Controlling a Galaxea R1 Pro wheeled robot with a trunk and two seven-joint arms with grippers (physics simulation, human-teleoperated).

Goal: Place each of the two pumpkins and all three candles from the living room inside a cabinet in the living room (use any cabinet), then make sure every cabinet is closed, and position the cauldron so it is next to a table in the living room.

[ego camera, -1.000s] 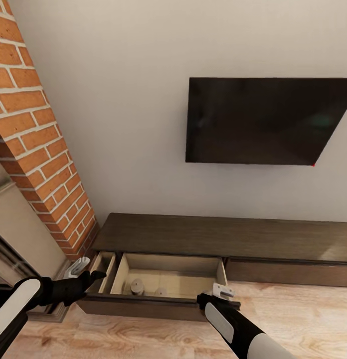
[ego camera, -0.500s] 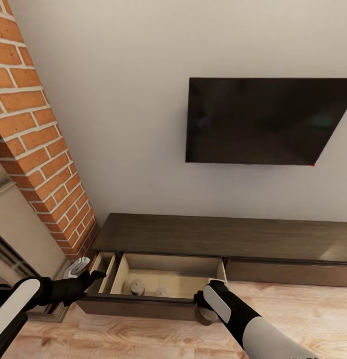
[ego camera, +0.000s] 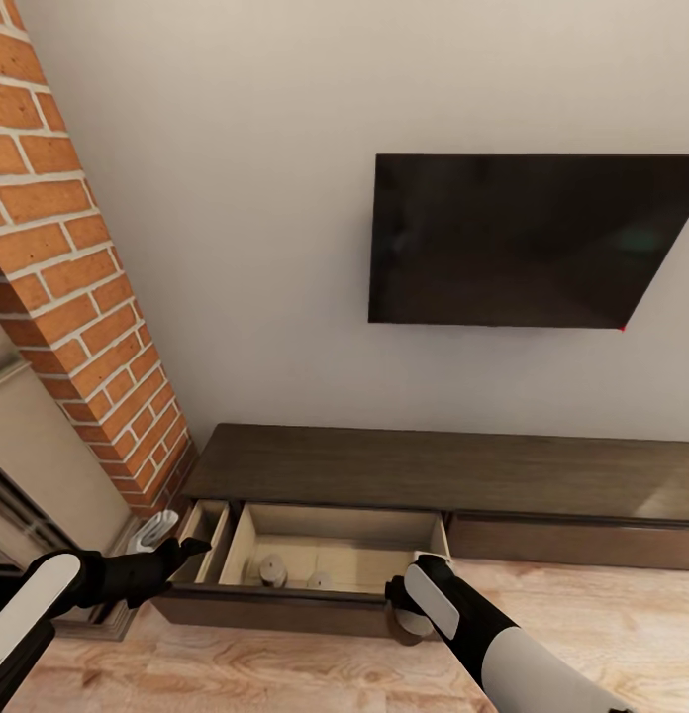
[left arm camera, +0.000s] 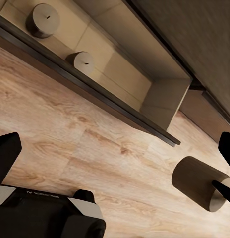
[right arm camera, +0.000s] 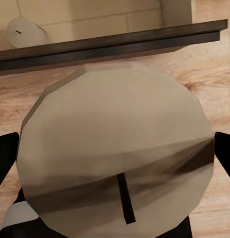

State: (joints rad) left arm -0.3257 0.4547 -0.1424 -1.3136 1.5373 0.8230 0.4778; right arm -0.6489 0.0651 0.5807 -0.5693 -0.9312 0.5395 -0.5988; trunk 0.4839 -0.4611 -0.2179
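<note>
The cabinet (ego camera: 453, 470) is dark brown with a fine wood grain along its top, and its open drawer (ego camera: 335, 555) is lined in pale beige. Two greyish-tan candles (ego camera: 273, 568) stand inside, each with a thin dark wick. A third candle (right arm camera: 115, 148), the same muted tan with a dark wick line, sits between black fingers (right arm camera: 3, 158) of the right gripper (ego camera: 409, 619). The floor (ego camera: 602, 634) is light honey wood with darker streaks. The brick column (ego camera: 67, 267) is orange-red with pale mortar. The wall (ego camera: 236, 198) is off-white, the television (ego camera: 528, 238) glossy black. Both arms are black with white shells.
</note>
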